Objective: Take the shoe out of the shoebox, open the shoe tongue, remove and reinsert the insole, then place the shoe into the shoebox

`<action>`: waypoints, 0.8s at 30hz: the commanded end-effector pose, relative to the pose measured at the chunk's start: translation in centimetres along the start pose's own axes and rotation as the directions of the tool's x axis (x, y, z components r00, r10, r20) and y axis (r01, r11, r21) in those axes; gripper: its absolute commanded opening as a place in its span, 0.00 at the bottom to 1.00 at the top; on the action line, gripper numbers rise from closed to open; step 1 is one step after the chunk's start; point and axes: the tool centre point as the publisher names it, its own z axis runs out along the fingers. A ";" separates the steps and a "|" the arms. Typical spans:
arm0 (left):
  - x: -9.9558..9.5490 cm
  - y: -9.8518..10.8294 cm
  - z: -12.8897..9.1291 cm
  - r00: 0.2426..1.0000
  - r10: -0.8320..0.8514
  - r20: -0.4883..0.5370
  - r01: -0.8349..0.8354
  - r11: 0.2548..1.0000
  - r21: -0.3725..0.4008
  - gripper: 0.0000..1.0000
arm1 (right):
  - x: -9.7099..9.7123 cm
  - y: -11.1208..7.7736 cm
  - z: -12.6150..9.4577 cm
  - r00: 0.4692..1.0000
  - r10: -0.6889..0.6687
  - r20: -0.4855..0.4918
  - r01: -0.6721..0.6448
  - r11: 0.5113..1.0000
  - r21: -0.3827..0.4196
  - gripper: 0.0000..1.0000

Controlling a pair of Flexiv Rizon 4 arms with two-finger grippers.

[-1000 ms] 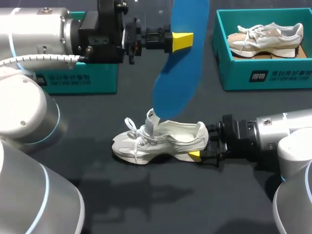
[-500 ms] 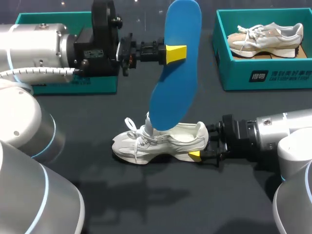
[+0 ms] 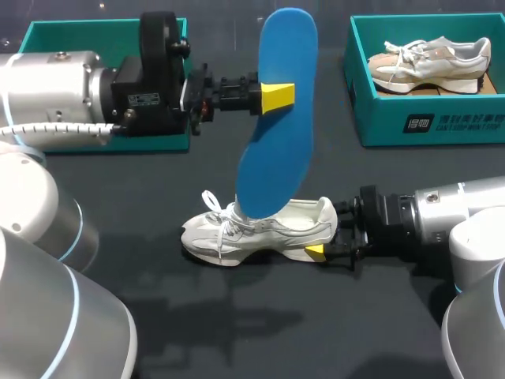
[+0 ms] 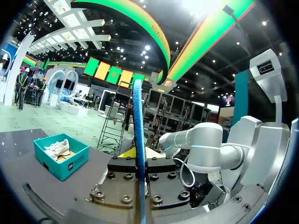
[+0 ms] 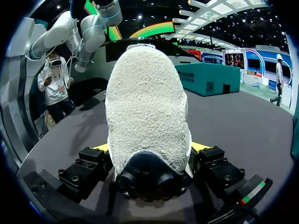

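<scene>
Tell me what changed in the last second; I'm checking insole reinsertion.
The left gripper, shut on the flat blue insole, lowered it and stood it more upright, its lower tip reaching the white lace-up sneaker. The right gripper kept clamping the heel; sneaker unmoved.

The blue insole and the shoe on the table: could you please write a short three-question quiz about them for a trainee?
1. True or false: the left gripper is shut on the blue insole.
2. Which part of the white shoe does the right gripper grip? A toe, B heel, C laces.
3. Fill in: the other shoe lies in a teal ____.

Key: 1 true; 2 B; 3 shoebox.
</scene>
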 end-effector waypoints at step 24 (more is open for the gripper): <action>0.1 0.1 0.0 1.000 0.000 0.001 0.000 1.000 0.002 0.00 | -0.7 0.5 -3.1 0.998 0.010 0.057 -0.026 0.956 0.292 1.00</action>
